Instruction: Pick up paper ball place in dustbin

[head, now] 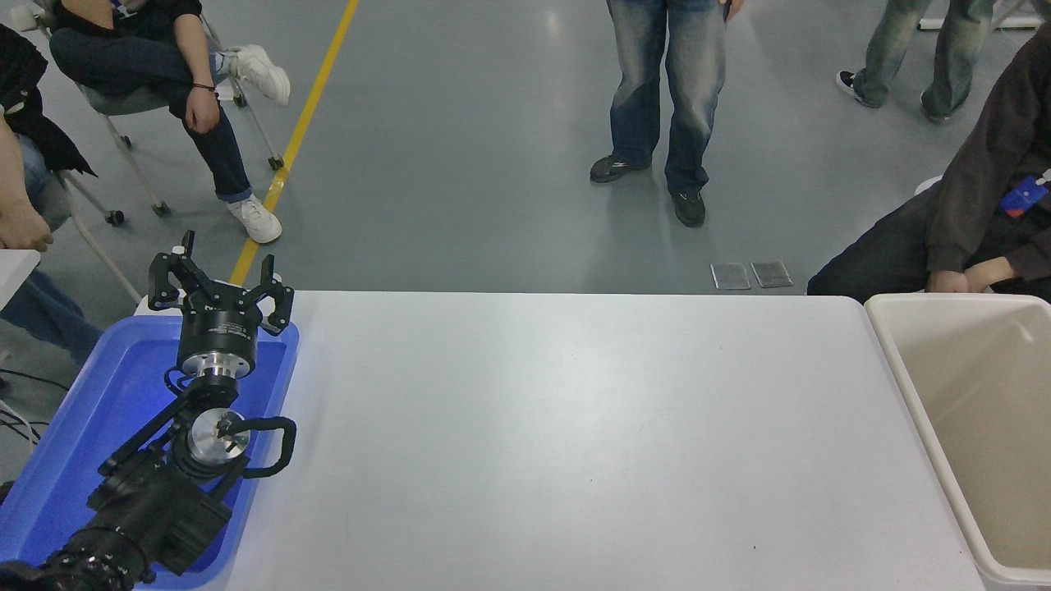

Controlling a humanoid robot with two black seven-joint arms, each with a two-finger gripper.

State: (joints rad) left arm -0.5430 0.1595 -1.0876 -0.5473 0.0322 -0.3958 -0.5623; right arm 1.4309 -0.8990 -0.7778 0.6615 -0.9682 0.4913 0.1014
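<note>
The dustbin [891, 361] is a large cream-beige bin at the table's right end; the part of its inside that shows is bare. The paper ball is out of view. My left gripper [222, 264] is parked over the blue tray at the far left, open and empty. My right arm is not in the picture.
A shallow blue tray [74, 443] lies under the left arm at the table's left edge. The white table [575, 435] spans the middle. A person [977, 205] sits just behind the dustbin; one stands beyond the far edge [665, 90]; others sit at the far left.
</note>
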